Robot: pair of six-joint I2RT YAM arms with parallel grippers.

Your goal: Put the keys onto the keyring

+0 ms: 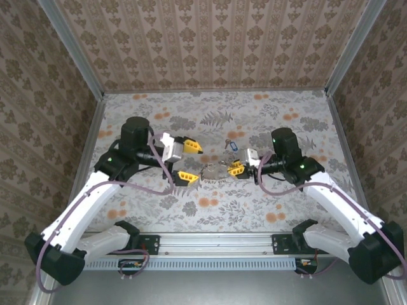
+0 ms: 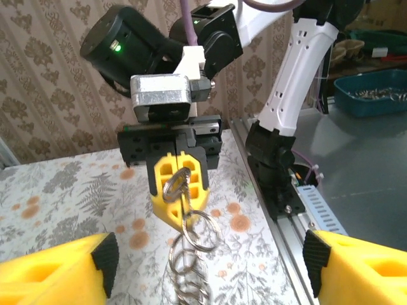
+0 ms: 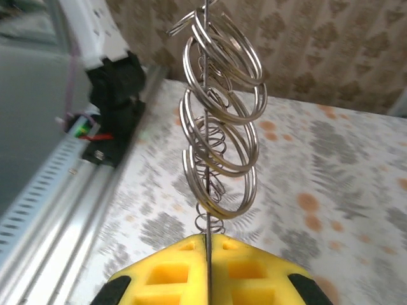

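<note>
**Right gripper pinches the keyring; the blue-tagged keys lie on the table**

The right gripper [image 1: 236,168] is near the middle of the flower-patterned table [image 1: 191,121]. Its yellow fingers are pressed together on the keyring [image 1: 212,170]. From its own wrist camera, the keyring appears edge-on as a thin dark line running out from between the fingertips. A cluster of silver split rings [image 3: 216,101] is strung along it.

The left gripper [image 1: 189,162] faces it from the other side. Its two yellow fingers are spread wide and hold nothing. The free end of the keyring reaches toward the gap between them, without touching either finger. I cannot tell whether the keyring is clear of the table or resting on it.

The keys [image 1: 230,145], a tiny blue tag with a small dark metal part, lie on the cloth. They are just beyond the right gripper, on its far side, and apart from the keyring and from both grippers.
</note>
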